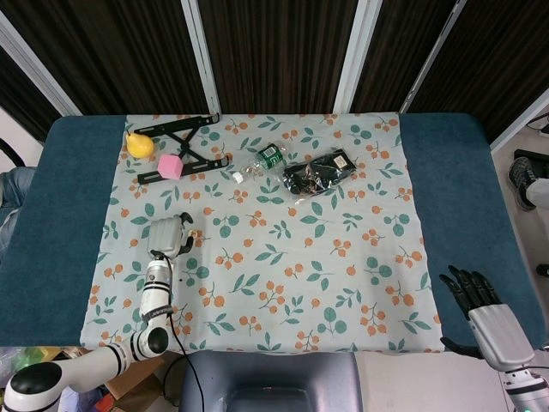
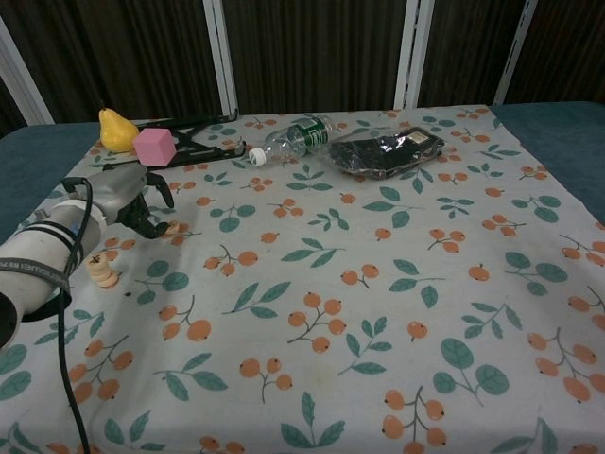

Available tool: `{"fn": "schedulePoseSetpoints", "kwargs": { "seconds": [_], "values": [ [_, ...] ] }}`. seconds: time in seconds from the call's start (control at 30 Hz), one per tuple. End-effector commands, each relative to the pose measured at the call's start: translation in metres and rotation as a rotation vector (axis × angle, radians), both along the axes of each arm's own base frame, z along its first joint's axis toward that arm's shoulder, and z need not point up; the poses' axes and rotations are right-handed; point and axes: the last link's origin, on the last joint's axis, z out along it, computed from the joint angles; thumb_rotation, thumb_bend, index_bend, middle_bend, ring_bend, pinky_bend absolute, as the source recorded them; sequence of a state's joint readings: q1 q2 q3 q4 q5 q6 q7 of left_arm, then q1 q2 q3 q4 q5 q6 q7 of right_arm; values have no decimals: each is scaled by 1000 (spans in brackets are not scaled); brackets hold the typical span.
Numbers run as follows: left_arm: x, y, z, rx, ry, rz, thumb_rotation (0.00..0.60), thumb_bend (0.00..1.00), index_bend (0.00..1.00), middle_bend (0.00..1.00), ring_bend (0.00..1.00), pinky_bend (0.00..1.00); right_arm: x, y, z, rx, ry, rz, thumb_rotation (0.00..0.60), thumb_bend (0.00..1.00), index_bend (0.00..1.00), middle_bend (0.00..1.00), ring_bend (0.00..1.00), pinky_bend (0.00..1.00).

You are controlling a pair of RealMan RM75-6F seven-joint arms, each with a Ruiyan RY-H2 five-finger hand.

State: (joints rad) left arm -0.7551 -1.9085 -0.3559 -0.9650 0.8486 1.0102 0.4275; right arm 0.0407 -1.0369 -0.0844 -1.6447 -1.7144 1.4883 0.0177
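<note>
left hand over small ring, left part of cloth.

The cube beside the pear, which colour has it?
The cube is pink, clearest in the chest view, next to the yellow pear.

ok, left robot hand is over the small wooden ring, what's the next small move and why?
Probably lower the left robot hand slightly and close its fingers on the wooden ring. The fingertips curl down just beside the ring, which lies flat on the cloth, apparently not gripped yet.
</note>
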Motion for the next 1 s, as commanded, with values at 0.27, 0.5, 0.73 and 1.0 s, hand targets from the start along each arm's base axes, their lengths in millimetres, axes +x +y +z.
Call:
{"fn": "schedulePoseSetpoints", "kwargs": {
  "seconds": [0.27, 0.5, 0.73, 1.0],
  "values": [
    [0, -1, -13, -20, 8, 1, 600, 395, 378, 1000, 1000, 1000, 0, 1, 1, -3, -3, 0, 600, 205, 0, 0, 0, 61],
    [-5, 1, -14, -17, 13, 14, 600, 395, 416, 1000, 1000, 1000, 0, 0, 3, -7, -10, 0, 600, 204, 0, 0, 0, 61],
    [-6, 1, -14, -15, 10, 10, 600, 393, 476, 1000, 1000, 1000, 0, 0, 2, -9, -9, 2, 600, 204, 0, 0, 0, 61],
    [0, -1, -10, -3, -22, -15, 600, 390, 491, 1000, 1000, 1000, 0, 1, 2, -9, -6, 3, 600, 205, 0, 0, 0, 62]
  ]
}}
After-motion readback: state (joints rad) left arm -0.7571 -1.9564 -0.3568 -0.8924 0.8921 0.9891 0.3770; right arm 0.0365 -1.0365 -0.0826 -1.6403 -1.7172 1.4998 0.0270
